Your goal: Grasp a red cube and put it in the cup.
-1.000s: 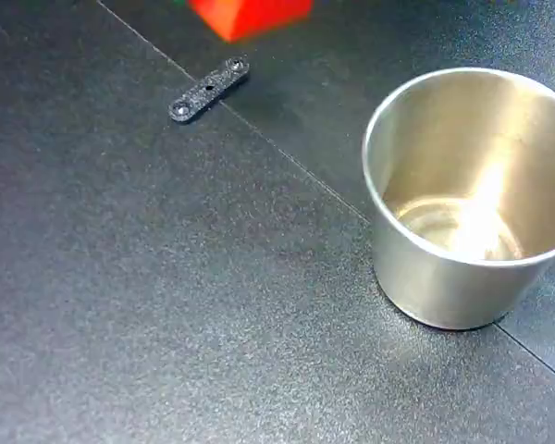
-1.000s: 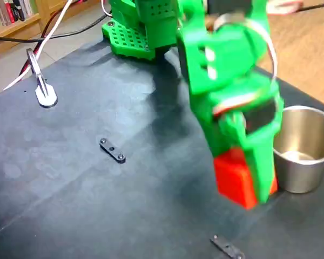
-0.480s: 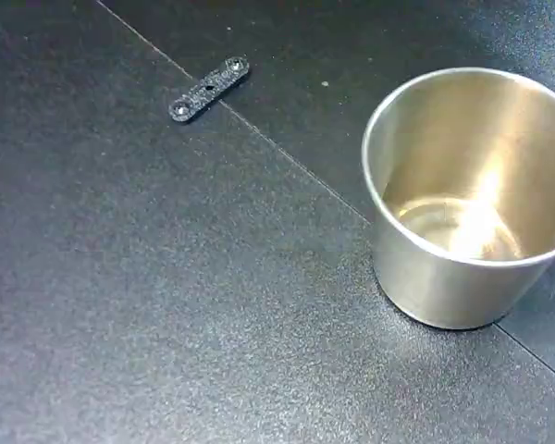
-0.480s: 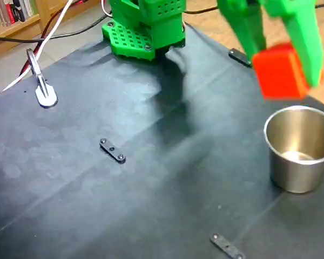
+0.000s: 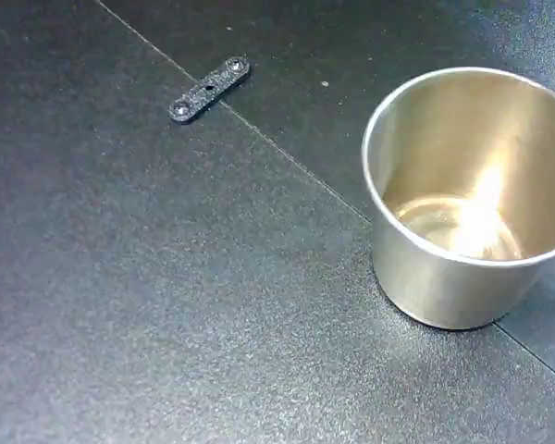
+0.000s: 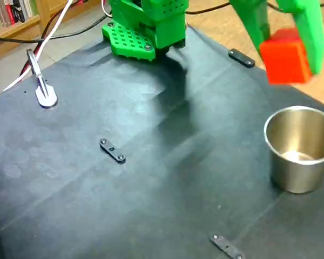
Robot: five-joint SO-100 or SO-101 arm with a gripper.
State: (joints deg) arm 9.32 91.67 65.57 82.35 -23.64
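Observation:
The red cube (image 6: 284, 58) hangs in the air at the upper right of a fixed view, held between the green fingers (image 6: 311, 32) of my gripper (image 6: 285, 60), which is shut on it. It is well above the steel cup (image 6: 299, 149), roughly over the cup's far rim. The cup stands upright and empty on the black mat; in the close fixed view the cup (image 5: 467, 199) fills the right side, and neither cube nor gripper shows there.
The arm's green base (image 6: 143, 27) stands at the mat's far edge. Small black flat brackets lie on the mat (image 6: 112, 150), (image 6: 227, 246), (image 6: 242, 58), one also in the close view (image 5: 208, 89). A white clip (image 6: 43, 91) and cables lie at the left.
The gripper rose from table level beside the cup, carrying the cube up and to the right, then lifted it slightly higher above the cup. The cup has not moved.

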